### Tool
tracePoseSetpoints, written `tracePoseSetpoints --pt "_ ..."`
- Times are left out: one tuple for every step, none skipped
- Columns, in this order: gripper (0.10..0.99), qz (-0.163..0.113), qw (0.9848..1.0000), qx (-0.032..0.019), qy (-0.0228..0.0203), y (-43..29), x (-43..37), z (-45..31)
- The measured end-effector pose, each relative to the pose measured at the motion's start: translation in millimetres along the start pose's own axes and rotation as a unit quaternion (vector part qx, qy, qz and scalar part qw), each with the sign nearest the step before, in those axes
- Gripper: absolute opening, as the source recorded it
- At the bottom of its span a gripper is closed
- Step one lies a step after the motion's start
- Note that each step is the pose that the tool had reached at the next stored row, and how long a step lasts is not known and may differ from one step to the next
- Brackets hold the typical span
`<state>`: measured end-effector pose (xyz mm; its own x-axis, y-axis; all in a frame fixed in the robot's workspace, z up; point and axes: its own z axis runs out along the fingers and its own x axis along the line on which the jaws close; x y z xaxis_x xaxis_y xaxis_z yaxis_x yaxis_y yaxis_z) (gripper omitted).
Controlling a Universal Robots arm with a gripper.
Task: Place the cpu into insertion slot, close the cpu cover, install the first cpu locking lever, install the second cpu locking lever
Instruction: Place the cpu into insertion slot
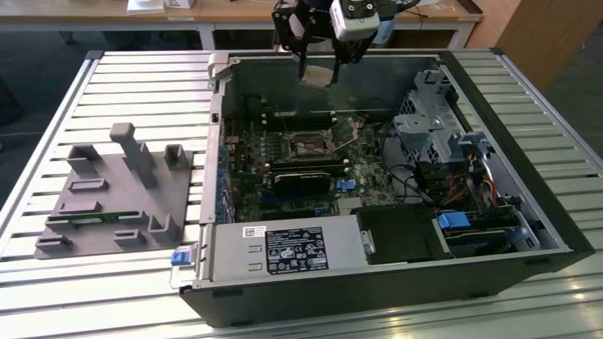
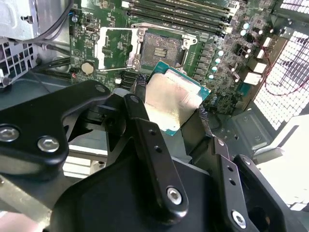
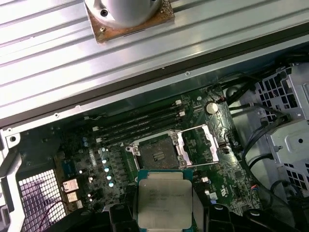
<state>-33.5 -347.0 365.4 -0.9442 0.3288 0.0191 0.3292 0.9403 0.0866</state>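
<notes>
The surface (image 1: 113, 92) is a metal top of long pale ribbed slats. A black computer case (image 1: 311, 300) lies on its side on it with the open side up, taking up the middle and the exterior view's right. Just beside the case, toward the exterior view's left, a grey plastic stand (image 1: 113, 205) with upright posts and blocks sits flat on the slats. In the first wrist view a round silvery column (image 3: 123, 9) stands on a brownish square plate (image 3: 154, 19) on the slats, near the case's rim.
</notes>
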Motion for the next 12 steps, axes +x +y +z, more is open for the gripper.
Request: tracePoseSetpoints --pt "0.541 0.002 1.0000 0.0000 -0.0002 0.0 0.0 0.0" --pt "0.541 0.005 1.0000 -0.0001 -0.0004 0.0 0.0 0.0" --pt "0.541 0.007 1.0000 -0.0002 -0.0007 0.0 0.0 0.0" --pt "0.541 0.010 0.9999 -0.0002 -0.0009 0.0 0.0 0.0" --pt "0.541 0.013 0.9999 -0.0003 -0.0012 0.0 0.0 0.0" --pt "0.541 0.016 0.9999 -0.0003 -0.0015 0.0 0.0 0.0" --pt "0.541 0.019 0.9998 -0.0004 -0.0017 0.0 0.0 0.0" --pt "0.541 0.023 0.9997 -0.0004 -0.0020 0.0 0.0 0.0" --pt "0.541 0.026 0.9997 -0.0005 -0.0022 0.0 0.0 0.0" --pt "0.541 0.029 0.9996 -0.0005 -0.0025 0.0 0.0 0.0" --pt "0.541 0.032 0.9995 -0.0006 -0.0028 0.0 0.0 0.0" --pt "0.541 0.034 0.9994 -0.0007 -0.0030 0.0 0.0 0.0"
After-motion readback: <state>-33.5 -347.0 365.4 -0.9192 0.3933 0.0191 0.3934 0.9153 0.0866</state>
